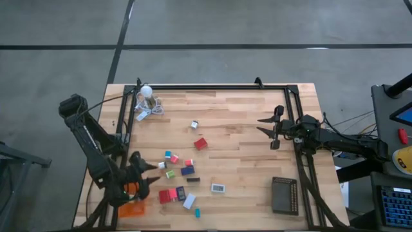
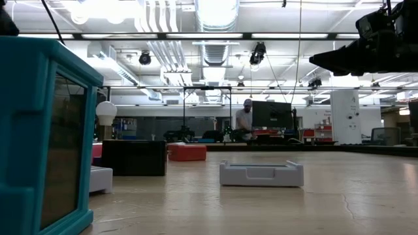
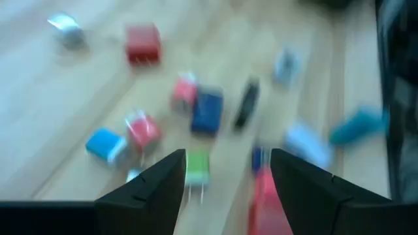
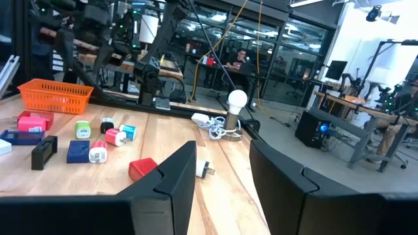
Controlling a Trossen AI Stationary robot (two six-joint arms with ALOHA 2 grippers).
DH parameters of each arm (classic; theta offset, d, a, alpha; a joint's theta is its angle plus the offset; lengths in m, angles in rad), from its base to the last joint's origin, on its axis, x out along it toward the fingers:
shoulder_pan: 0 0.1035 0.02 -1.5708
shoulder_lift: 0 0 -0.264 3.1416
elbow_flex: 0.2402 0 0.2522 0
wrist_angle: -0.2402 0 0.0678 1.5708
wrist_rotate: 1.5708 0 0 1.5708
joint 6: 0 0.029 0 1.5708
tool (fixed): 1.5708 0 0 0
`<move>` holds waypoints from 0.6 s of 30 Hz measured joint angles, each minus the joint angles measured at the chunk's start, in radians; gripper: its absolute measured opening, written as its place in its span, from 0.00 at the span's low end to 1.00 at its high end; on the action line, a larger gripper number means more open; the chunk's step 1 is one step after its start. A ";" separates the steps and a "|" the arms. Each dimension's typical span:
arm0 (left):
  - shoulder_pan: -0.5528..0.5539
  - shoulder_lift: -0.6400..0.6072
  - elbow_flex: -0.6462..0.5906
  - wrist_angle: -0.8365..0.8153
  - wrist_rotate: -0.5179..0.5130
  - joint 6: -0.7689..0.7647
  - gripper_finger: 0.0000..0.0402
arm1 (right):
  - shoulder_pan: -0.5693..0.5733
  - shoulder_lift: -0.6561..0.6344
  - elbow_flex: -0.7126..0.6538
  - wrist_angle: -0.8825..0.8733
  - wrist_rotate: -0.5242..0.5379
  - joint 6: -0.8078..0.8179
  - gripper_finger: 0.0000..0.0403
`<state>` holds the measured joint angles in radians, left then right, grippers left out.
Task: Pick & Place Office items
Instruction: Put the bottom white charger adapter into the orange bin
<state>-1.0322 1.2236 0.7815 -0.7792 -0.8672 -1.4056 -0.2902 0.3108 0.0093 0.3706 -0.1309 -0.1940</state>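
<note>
The table (image 1: 244, 129) is a pale butcher-block top of long wood strips, framed by a black rail, standing on a grey floor crossed by dark lines. The office items (image 1: 187, 171) lie scattered across the near-left half of the wood: a red block (image 1: 201, 144) farthest out, a small white piece (image 1: 194, 124) beyond it, a navy piece (image 1: 187, 170), a green one (image 1: 170, 174), a white rectangular piece (image 1: 218, 188) to the right, and a teal piece (image 1: 197, 212) at the near edge. An orange tray (image 1: 133, 207) sits at the near-left corner and a black ribbed tray (image 1: 284, 194) at the near right. A white bulb (image 1: 147, 91) with a coiled cord rests at the far-left corner. The left gripper (image 1: 156, 173) hangs over the left side of the scatter with its fingers spread apart and nothing between them; its wrist view looks down on the items, though blurred. The right gripper (image 1: 265, 125) waits above the table's right side, fingers likewise parted and empty. Beyond the table the low view shows an open workshop with ceiling ducts, strip lights and a person (image 2: 244, 118) at a monitor (image 2: 271, 114) far off. No writing or label can be read anywhere.
</note>
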 joint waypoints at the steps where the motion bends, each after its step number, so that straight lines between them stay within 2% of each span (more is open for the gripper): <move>1: 0.003 0.000 0.000 -0.002 -0.043 -0.065 0.57 | 0.000 0.000 0.000 0.000 0.000 0.000 0.35; 4: 0.023 -0.003 0.000 -0.017 -0.103 -0.176 0.57 | 0.000 0.000 0.000 0.000 0.000 0.000 0.35; 10: 0.102 -0.013 0.000 -0.034 -0.091 -0.179 0.57 | 0.000 0.000 0.000 0.000 0.000 0.000 0.35; 18: 0.211 -0.013 0.000 -0.034 -0.125 0.009 0.57 | 0.000 0.000 0.000 0.000 0.000 0.000 0.35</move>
<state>-0.8211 1.2102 0.7811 -0.8127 -0.9922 -1.3970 -0.2905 0.3107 0.0097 0.3706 -0.1307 -0.1940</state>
